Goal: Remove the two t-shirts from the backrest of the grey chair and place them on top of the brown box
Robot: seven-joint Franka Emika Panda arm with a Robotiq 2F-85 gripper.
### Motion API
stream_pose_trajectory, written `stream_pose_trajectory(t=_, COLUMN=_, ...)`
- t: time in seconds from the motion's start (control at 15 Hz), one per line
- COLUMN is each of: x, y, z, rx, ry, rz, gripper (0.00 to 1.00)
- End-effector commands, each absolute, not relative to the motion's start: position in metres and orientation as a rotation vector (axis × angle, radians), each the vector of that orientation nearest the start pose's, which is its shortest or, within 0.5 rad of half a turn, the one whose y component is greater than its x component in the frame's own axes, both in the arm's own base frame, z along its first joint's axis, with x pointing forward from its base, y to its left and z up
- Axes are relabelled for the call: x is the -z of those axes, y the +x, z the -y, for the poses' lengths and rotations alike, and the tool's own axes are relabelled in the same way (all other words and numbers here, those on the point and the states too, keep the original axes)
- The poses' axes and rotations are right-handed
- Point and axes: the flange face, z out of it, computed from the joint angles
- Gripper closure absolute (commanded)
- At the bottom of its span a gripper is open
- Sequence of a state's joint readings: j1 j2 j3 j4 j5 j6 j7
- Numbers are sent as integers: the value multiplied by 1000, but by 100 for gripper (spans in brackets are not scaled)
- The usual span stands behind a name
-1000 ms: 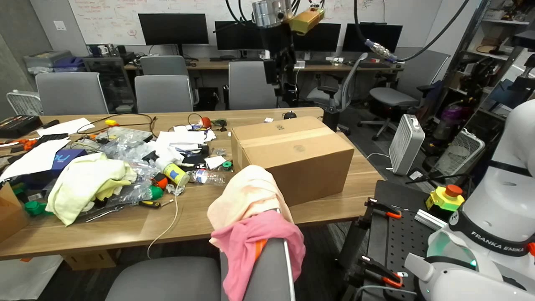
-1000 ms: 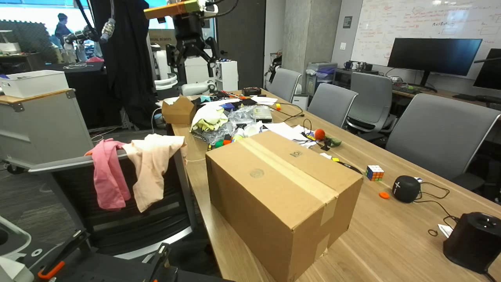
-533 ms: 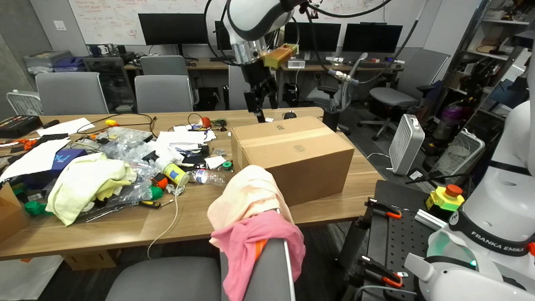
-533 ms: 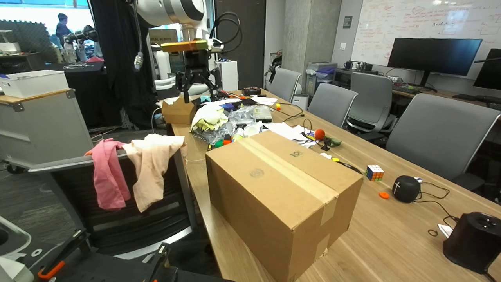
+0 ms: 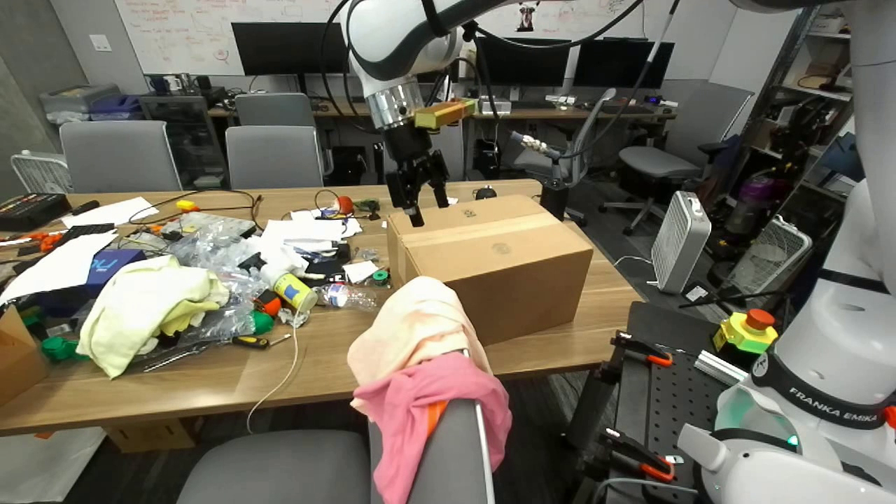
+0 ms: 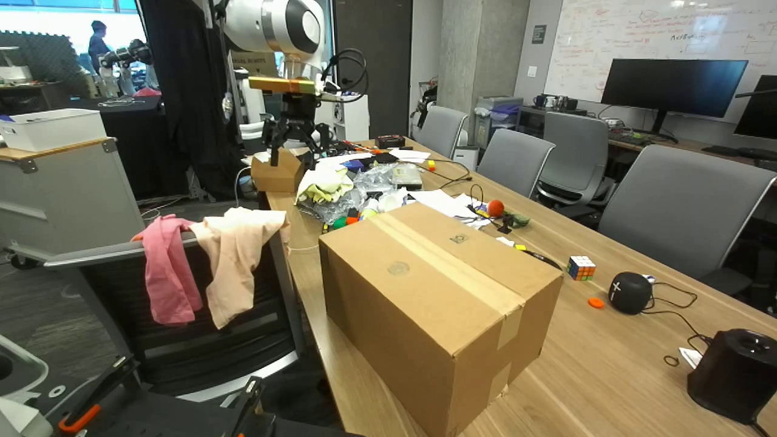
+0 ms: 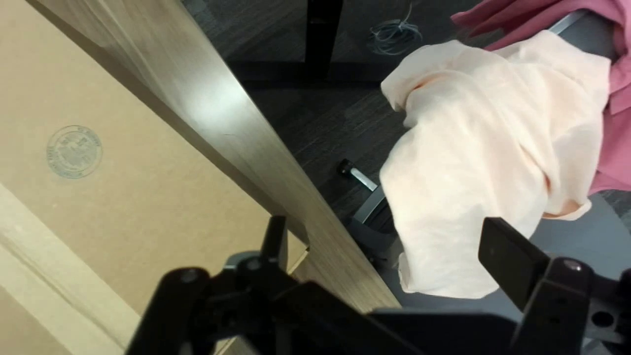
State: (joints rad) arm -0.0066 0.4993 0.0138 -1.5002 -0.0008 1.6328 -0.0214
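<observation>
My jaws stand widely parted (only air between them); in an exterior view my arm (image 6: 270,24) stands at eleven o'clock, pointing down toward six. Wrist view: peach t-shirt (image 7: 483,162) at three o'clock, pink t-shirt (image 7: 618,145) at two, both draped over the grey chair's backrest (image 5: 456,444); brown box (image 7: 123,202) at nine, on the counter (image 7: 209,101).

One pink t-shirt (image 6: 172,273) and one peach t-shirt (image 6: 234,264) are hanging on one grey chair (image 5: 451,455), two total. One large brown box (image 6: 437,309), one Rubik's cube (image 6: 581,268), one orange disc (image 6: 596,302) are sitting on one worktop (image 6: 631,364). Two clamps (image 5: 640,348) and one e-stop (image 5: 746,334) are showing.
</observation>
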Motion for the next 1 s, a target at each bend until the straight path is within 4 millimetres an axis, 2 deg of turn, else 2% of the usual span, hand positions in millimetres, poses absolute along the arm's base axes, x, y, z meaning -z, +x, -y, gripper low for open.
stream_pose_trajectory(t=0.0, x=-357, y=660, z=-21, rx=-593, ry=-3031, rz=20, gripper=0)
stream_pose_trajectory(t=0.27, x=-329, y=653, z=-44, rx=-650, ry=-3061, rz=6, gripper=0)
stream_pose_trajectory(t=0.53, x=-291, y=644, z=-81, rx=-730, ry=-3095, rz=-35, gripper=0)
stream_pose_trajectory(t=0.73, x=-272, y=637, z=-104, rx=-802, ry=-3093, rz=-78, gripper=0)
stream_pose_trajectory(t=0.93, x=-257, y=632, z=-117, rx=-850, ry=-3097, rz=-113, gripper=0)
